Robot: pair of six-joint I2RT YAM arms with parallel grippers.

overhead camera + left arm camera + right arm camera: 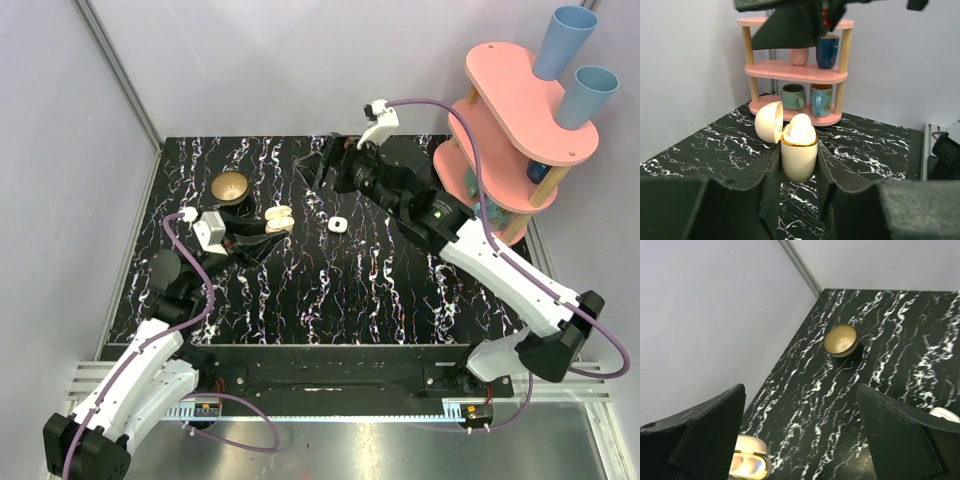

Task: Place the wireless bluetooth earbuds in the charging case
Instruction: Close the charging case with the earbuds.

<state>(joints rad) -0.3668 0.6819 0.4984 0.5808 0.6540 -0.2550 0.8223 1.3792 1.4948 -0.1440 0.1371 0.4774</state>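
My left gripper is shut on the charging case, a cream body with a gold rim, held upright just above the table. Its lid hangs open to the left. A rounded cream shape rises over the rim and looks like an earbud seated inside. A small white square object with a dark centre lies on the black marble table to the right of the case, and also shows at the right wrist view's edge. My right gripper hovers behind the case, open, nothing between its fingers. The case sits low left in that view.
A brass-coloured bowl stands at the back left, close behind the left gripper. A pink shelf with cups and mugs occupies the back right corner. Grey walls close off the table on the left and at the back.
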